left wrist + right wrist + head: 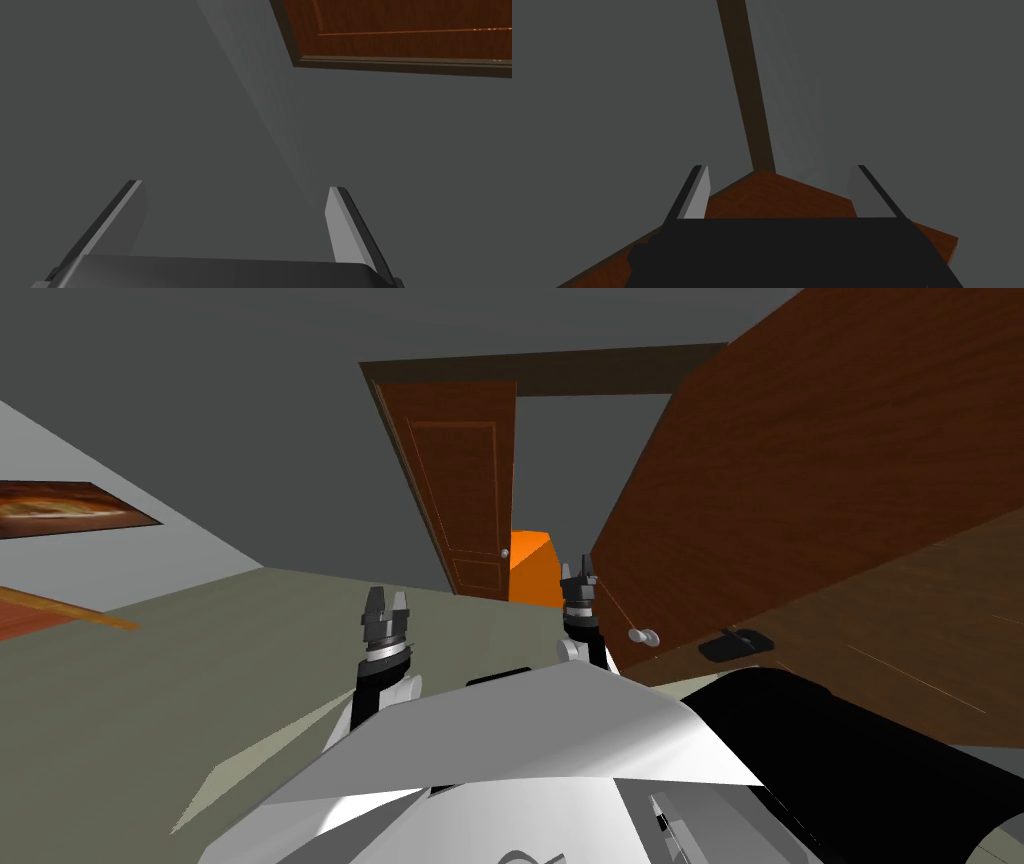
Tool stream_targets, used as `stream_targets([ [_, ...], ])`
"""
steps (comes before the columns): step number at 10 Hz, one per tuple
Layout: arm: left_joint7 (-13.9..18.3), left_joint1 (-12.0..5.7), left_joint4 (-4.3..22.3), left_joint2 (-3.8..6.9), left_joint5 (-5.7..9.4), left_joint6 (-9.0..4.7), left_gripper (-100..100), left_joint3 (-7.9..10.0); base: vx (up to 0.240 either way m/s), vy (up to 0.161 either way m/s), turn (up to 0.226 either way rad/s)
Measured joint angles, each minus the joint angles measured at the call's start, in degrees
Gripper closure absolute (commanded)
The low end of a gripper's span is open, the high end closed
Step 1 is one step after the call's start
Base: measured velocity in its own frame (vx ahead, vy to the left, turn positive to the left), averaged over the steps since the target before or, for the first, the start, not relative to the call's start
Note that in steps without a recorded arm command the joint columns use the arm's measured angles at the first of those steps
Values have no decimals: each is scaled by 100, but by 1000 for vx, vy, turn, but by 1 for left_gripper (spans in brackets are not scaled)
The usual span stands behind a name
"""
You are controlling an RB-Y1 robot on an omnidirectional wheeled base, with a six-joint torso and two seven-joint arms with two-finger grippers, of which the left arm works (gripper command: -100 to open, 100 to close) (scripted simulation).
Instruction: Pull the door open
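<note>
Two robot arms reach forward side by side, raised, with their fingers pointing away from the body. The left gripper [387, 596] stands over an olive floor [200, 668]. The right gripper [577, 568] stands close to the free edge of a large reddish-brown door [820, 488], which fills the robot's right side.

The head view shows the door's round silver knob [643, 636]. It sits low on the door, just beside the right wrist, nearer the body than the fingertips and apart from them. Just past the knob, a small dark plate [737, 644] lies on a darker brown band below the door's face.

The right wrist view shows this claw's state plainly: the two blade fingers stand wide apart and nothing is between them. A corner of brown wood [772, 197] lies directly under the gripper. Beyond it, a dark brown strip [747, 85] runs up a grey wall [612, 100].

The left wrist view shows the left fingers also spread wide and holding nothing, facing grey wall. Far off is a brown panel corner [400, 30] edged in a dark surround; which door it belongs to cannot be told.

Farther on in the head view, an orange box [530, 568] shows just past the right fingertips. It sits in the gap between the near door and a second door [460, 498], which is brown and panelled and stands in a dark frame [540, 373]. A picture [60, 508] hangs on the wall to the left.
</note>
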Motion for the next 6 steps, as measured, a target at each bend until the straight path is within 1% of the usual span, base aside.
stream_targets([
  [1,-104,-42,112,19,-38,-21,-100,-6,157,-74,-24],
  [2,-216,-84,252,60,-75,-47,-100,3,144,-87,-13],
  [3,-320,-130,376,94,-107,-67,-100,11,96,-69,-8],
  [5,-504,-195,575,125,-175,-102,-100,1,95,-59,-13],
  [6,-595,-258,725,138,-207,-141,-100,1,106,-52,-14],
])
